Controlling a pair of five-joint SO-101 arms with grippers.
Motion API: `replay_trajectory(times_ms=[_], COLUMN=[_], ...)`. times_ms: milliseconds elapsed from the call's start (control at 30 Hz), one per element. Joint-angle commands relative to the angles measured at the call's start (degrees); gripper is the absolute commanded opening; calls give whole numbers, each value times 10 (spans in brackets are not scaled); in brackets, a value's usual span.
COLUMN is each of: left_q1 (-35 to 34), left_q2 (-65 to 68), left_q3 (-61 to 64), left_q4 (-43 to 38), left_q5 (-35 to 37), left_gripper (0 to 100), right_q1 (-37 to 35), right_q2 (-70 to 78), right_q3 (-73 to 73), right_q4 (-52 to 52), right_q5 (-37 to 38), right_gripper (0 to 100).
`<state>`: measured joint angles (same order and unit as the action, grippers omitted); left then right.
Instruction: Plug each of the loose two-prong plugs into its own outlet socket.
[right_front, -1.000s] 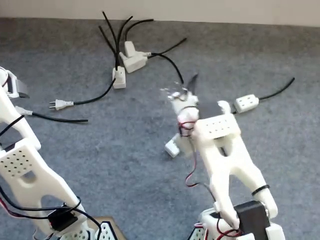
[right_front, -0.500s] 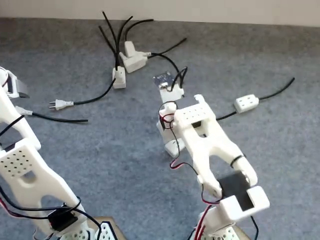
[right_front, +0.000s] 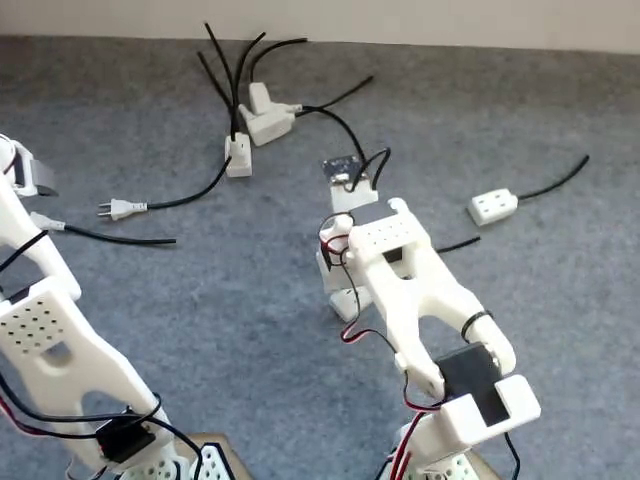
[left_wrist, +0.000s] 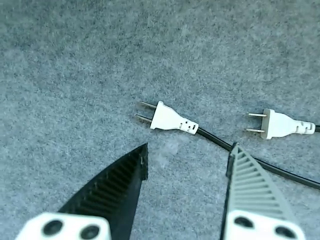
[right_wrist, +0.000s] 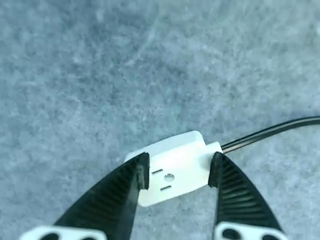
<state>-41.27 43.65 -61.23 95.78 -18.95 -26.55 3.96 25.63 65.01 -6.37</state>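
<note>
The socket (right_wrist: 172, 176) is a small white block with two slots and a round hole in its face, and a black cord (right_wrist: 270, 132) leaves one end. It lies on the grey carpet (right_wrist: 75, 75), and the right gripper (right_wrist: 180, 157) is part open around it, a dark finger on each side. The high view hides that gripper under the arm and shows just a corner of the block (right_front: 345, 300). It adds a cluster of other sockets (right_front: 265, 125) farther back and a lone socket (right_front: 492, 207) off to the side. The left gripper (left_wrist: 189, 150) hangs wide open above two white plugs — the first plug (left_wrist: 170, 118) near its dark finger, the second plug (left_wrist: 280, 124) beyond its grey one, prongs pointing alike.
</note>
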Motion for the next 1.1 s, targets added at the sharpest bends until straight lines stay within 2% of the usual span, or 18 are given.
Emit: replay_trajectory(times_ms=[0, 367, 633, 867, 1067], left_q1=[-7, -9, -13, -13, -12], left_q2=[-7, -7, -7, -7, -7], left_q3=[-3, -5, -4, -5, -4], left_q4=[-6, -6, -6, -6, -6], left_q5=[-1, -1, -1, -1, -1], left_gripper=[256, 256, 256, 256, 256], right_q1=[-3, -2, 26, 43, 45], right_q2=[6, 6, 11, 11, 10], right_q3=[15, -90, -89, 27, 103], right_q4=[50, 245, 173, 95, 80], right_q5=[45, 130, 131, 133, 158], right_gripper=[199, 199, 199, 199, 199])
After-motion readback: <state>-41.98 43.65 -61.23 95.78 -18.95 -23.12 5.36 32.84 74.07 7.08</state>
